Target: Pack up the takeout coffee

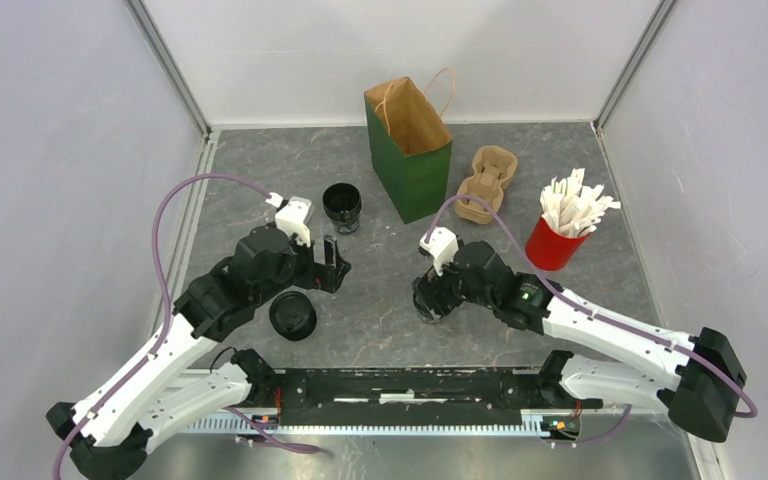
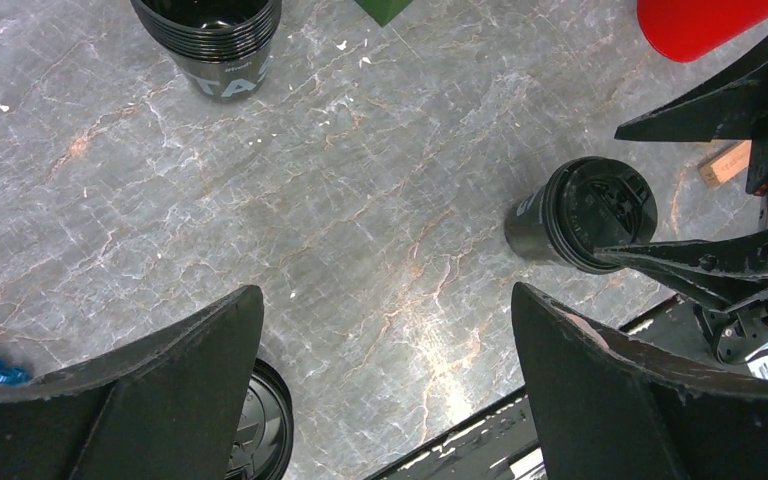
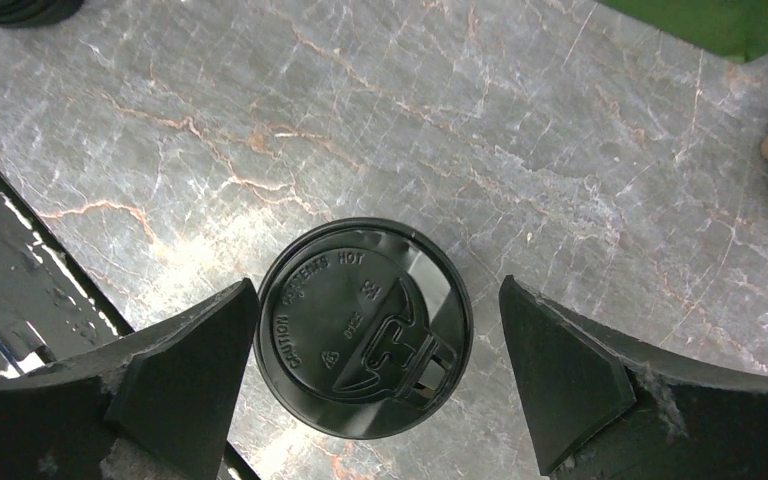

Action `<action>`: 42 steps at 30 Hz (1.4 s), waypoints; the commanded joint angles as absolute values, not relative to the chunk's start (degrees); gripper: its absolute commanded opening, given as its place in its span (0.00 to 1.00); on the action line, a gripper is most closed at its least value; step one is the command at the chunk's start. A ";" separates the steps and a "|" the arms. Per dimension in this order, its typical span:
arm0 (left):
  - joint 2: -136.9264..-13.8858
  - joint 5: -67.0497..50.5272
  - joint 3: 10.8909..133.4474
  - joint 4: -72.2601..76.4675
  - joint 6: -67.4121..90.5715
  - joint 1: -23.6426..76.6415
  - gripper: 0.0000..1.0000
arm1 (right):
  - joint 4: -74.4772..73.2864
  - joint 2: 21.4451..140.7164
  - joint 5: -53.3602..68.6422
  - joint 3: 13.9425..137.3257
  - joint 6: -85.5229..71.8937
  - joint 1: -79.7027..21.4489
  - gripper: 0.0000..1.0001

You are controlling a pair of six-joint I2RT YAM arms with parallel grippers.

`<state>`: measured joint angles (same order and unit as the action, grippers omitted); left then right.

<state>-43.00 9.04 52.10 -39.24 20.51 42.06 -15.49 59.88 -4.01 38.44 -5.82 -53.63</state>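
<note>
One lidded black takeout coffee cup (image 3: 363,328) stands upright on the table between the fingers of my right gripper (image 3: 378,290), which is open around it; its left finger is almost at the lid's rim and the right finger is apart. In the top view this cup is mostly hidden under that gripper (image 1: 428,303). A stack of loose black lids lies near my left arm, peeking out behind my left finger. My left gripper (image 2: 387,290) is open over bare table with nothing in it. The green paper bag (image 1: 407,150) stands open at the back.
A stack of lidless black cups (image 1: 341,205) stands left of the bag. The tan pulp cup carrier (image 1: 487,183) lies right of the bag. The red cup of white packets (image 1: 555,243) is farther right. A black rail (image 1: 410,385) runs along the near edge.
</note>
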 commanded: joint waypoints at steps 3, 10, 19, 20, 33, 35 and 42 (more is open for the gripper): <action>-41.97 11.07 51.59 -38.05 17.14 41.84 1.00 | -15.69 59.42 -4.39 41.71 -4.97 -54.26 0.98; -42.23 11.35 51.53 -38.12 16.75 41.84 1.00 | -16.27 59.55 -5.82 40.23 -4.92 -55.42 0.98; -42.69 11.60 51.50 -38.37 16.65 41.84 1.00 | -15.71 60.56 -7.63 39.13 -4.01 -56.58 0.98; -42.71 11.68 51.50 -38.41 16.67 41.84 1.00 | -15.54 60.56 -7.83 38.95 -3.88 -56.60 0.98; -42.97 12.04 51.50 -38.43 16.44 41.84 1.00 | -13.63 61.70 -6.68 36.67 -3.53 -56.69 0.98; -42.97 12.15 51.50 -38.40 16.48 41.84 1.00 | -13.71 61.83 -6.71 36.65 -3.60 -56.68 0.97; -42.94 12.26 51.50 -38.41 16.38 41.84 1.00 | -13.08 60.92 -7.59 36.66 -3.52 -56.67 0.90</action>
<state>-43.03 10.72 51.44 -39.31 18.76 42.06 -14.96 61.58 -6.59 37.08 -4.16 -56.42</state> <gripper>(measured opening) 0.994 0.921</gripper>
